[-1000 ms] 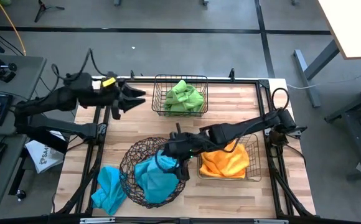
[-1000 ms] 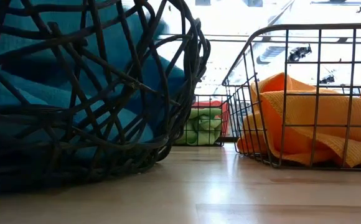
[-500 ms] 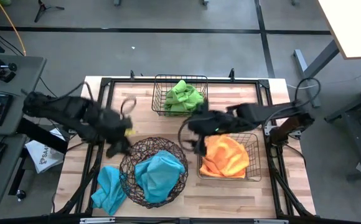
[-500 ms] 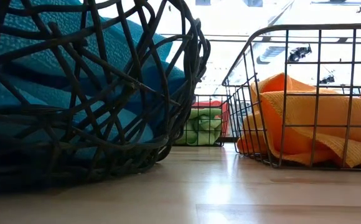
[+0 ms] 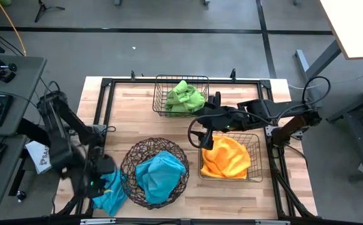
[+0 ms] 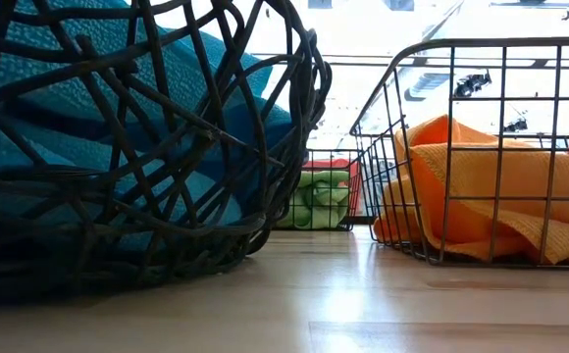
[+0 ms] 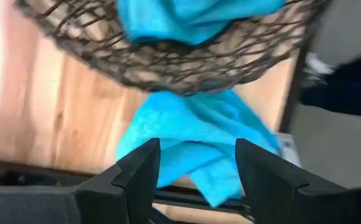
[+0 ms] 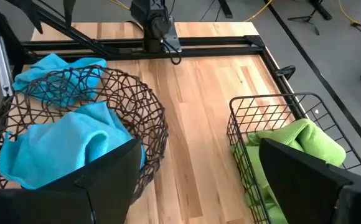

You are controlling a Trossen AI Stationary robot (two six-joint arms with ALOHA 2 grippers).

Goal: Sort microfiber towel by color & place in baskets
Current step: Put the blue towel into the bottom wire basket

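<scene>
A loose blue towel (image 5: 111, 194) lies on the table at the near-left, beside the round woven wire basket (image 5: 131, 164), which holds another blue towel (image 5: 159, 175). My left gripper (image 5: 99, 178) is open over the loose towel. In the left wrist view its fingers stand on either side of the loose blue towel (image 7: 193, 134), apart from it as far as I can see. My right gripper (image 5: 205, 122) is open, in the air between the green towel's basket (image 5: 158, 94) and the orange towel's basket (image 5: 256, 175).
A green towel (image 5: 184, 97) fills the far rectangular basket, and an orange towel (image 5: 225, 159) fills the near-right one. The round basket's wall (image 7: 187, 62) is right beside the loose towel. A dark frame rail (image 5: 100, 125) runs along the table's left side. Bare wood (image 5: 138, 125) lies at the far left.
My left gripper swung from the far edge by the green basket toward the near-left corner and came down over the loose blue towel. My right gripper left the round basket and drew back up, toward the far right. The blue towel stayed in the round basket.
</scene>
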